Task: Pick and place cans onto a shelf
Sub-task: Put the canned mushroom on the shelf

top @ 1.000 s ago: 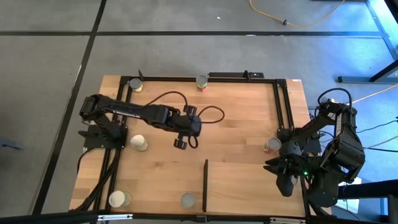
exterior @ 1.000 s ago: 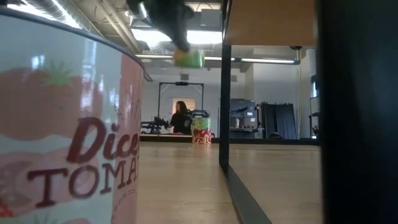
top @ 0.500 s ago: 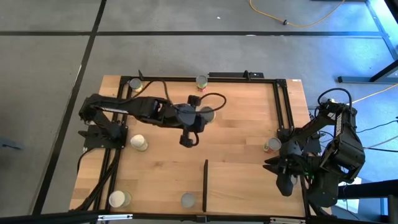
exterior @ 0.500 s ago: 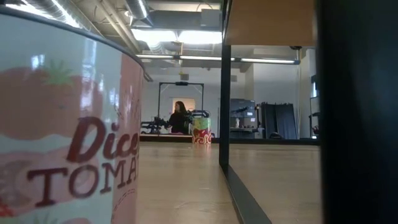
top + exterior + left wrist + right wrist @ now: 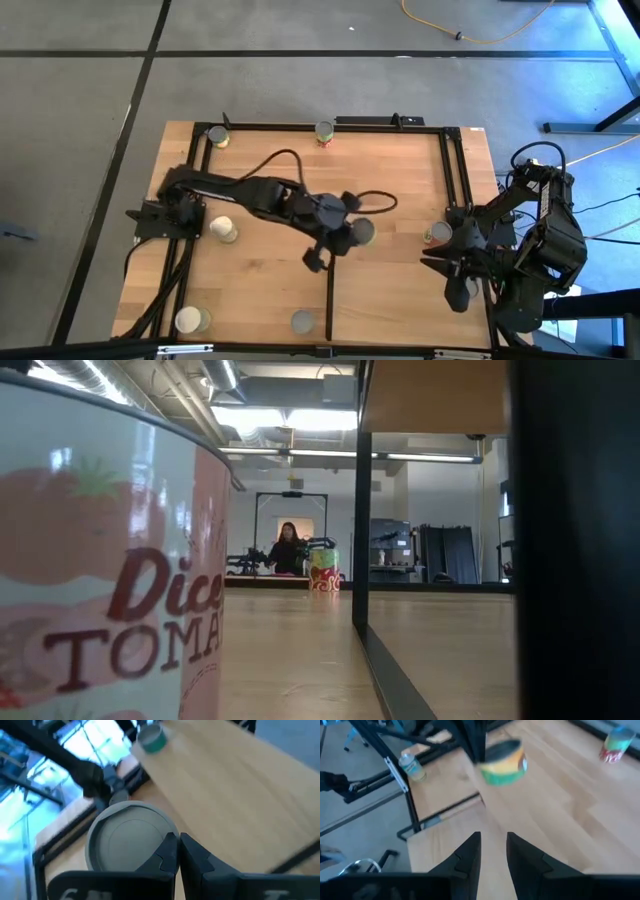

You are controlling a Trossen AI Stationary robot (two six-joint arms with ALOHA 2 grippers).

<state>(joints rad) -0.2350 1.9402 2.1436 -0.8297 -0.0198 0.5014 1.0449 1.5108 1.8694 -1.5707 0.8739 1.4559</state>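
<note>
My left gripper (image 5: 338, 238) hangs over the middle of the table, shut on a can (image 5: 361, 231) with a grey top and a green and yellow label (image 5: 502, 762). The shelf (image 5: 395, 300), a light-wood panel with a thin black strip (image 5: 329, 295) along its left side, fills the table's near right part just beyond the can. My right gripper (image 5: 493, 851) waits open, with nothing in it, at the table's right edge (image 5: 460, 288). Other cans stand on their bases around the table: (image 5: 217, 135), (image 5: 324, 132), (image 5: 222, 229). My left gripper has its two fingers closed together on the rim of the can's grey top (image 5: 161, 845), at the edge of the lid. The can's body lies off to one side of the fingers. The can is lifted clear of the table and tilted (image 5: 502, 762).
More cans stand at the near edge (image 5: 190, 320), (image 5: 302, 321) and at the right edge (image 5: 436, 233). A tomato can (image 5: 100, 560) fills the low view's left. Black frame rails (image 5: 452, 170) run along the table's sides. A person (image 5: 288, 545) shows far off in the room.
My left gripper has carried the can up out of the low view, then toward the table's right and near edges, closer to the shelf's black strip. It has turned as it went, and the can's grey top now shows beside it from above.
</note>
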